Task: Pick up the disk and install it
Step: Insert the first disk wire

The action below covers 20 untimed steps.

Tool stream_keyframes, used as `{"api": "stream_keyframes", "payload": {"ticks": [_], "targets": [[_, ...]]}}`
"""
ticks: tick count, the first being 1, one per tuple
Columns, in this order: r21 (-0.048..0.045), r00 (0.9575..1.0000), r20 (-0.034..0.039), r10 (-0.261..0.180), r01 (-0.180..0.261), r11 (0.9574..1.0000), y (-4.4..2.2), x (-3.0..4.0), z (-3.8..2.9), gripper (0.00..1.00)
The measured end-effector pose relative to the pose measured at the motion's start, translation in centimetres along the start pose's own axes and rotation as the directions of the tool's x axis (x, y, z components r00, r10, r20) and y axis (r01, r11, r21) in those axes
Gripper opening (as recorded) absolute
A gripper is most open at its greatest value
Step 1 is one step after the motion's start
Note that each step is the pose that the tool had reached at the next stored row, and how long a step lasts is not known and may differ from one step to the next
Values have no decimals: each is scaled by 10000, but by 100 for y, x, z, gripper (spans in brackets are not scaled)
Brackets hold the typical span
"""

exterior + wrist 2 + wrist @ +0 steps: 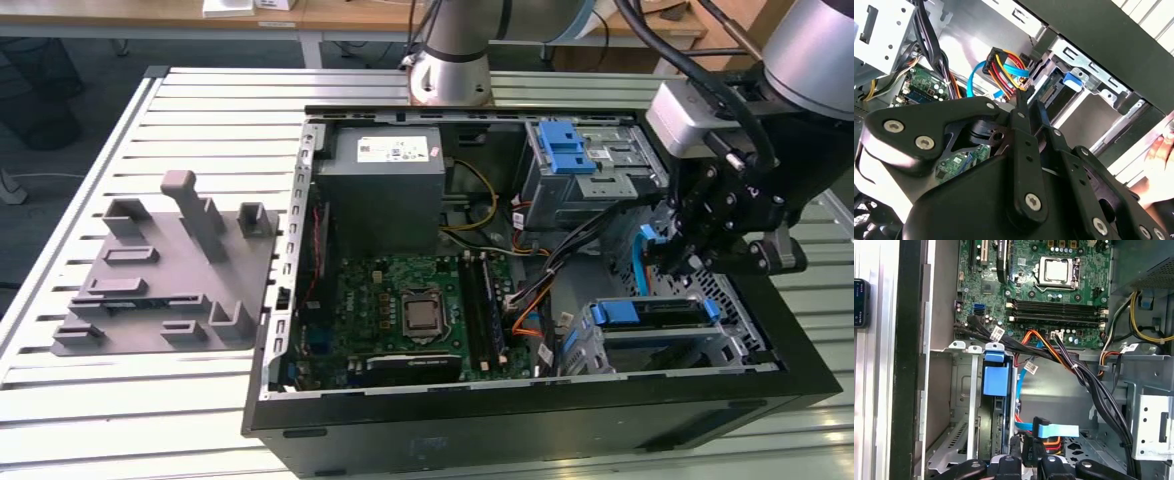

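Observation:
The disk sits in the lower drive cage at the case's front corner, on the exterior view's right, with its blue bracket on top. In the first wrist view the disk stands in its slot under the blue bracket. My gripper hangs just above and beside the cage, among the cables. In both wrist views the fingers lie close together at a black cable connector, and the gripper points at the disk's connector end.
A blue flat data cable and a red-yellow-black power bundle run right by the fingertips. The upper drive cage, power-supply box and motherboard fill the case. A person's hand rests outside the case wall.

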<state>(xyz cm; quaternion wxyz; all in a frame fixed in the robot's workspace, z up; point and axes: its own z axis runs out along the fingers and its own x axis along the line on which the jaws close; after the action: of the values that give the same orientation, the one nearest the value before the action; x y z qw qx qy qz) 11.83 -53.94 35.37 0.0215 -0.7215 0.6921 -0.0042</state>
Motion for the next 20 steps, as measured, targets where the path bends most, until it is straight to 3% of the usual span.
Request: {"api": "stream_keyframes", "payload": {"ticks": [6, 9, 12, 16, 20], "targets": [[0, 10000, -1, 9, -9, 10000, -1, -10, -10, 24], [1, 10000, -1, 9, -9, 10000, -2, -11, -58, 24], [4, 10000, 2, 28, -28, 10000, -3, -12, -62, 24], [100, 9999, -7, 118, -118, 9999, 0, -12, -31, 24], [269, 9999, -12, 121, -121, 9996, 29, -12, -4, 24]]}}
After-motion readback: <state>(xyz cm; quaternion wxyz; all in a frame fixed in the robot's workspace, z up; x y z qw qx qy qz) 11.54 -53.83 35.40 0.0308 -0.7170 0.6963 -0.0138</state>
